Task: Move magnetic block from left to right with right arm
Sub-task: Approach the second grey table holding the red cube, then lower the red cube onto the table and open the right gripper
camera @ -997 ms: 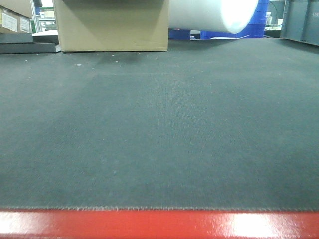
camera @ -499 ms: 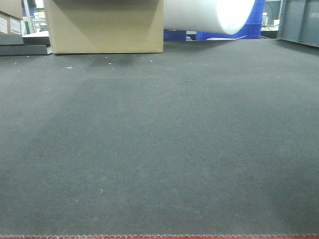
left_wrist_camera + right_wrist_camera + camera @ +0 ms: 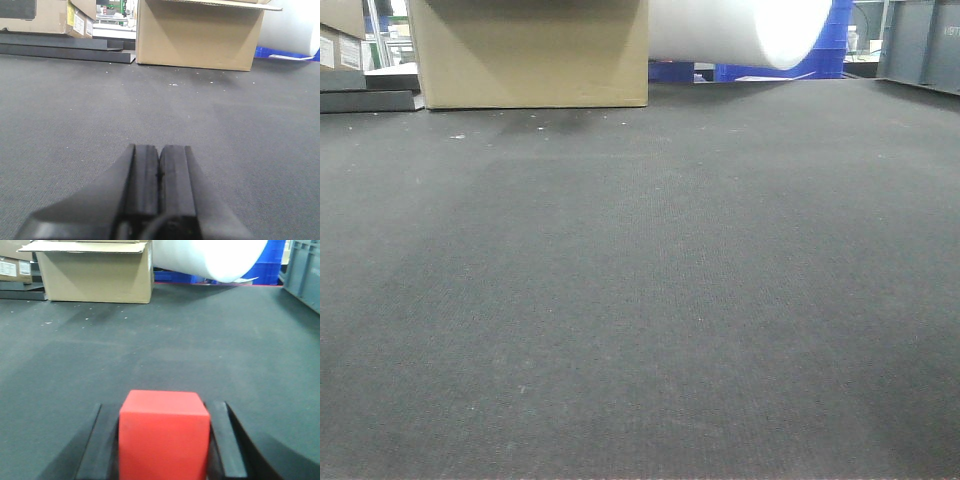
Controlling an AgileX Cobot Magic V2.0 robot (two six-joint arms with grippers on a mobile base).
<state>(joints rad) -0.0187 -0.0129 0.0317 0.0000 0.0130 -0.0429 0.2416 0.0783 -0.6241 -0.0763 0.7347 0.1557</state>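
Magnetic block (image 3: 164, 435) is held between the two black fingers (image 3: 102, 440) of the right end effector (image 3: 162, 412), which is closed on its red sides. It is seen over the dark grey surface (image 3: 640, 300), and it cannot be told if the surface is touched. The left end effector (image 3: 159, 160) is shut tight, its pads pressed together with nothing held. A brown cardboard box (image 3: 530, 55) is set at the far edge of the surface, toward the left corner. A big white roll (image 3: 740, 30) is seen just beside it.
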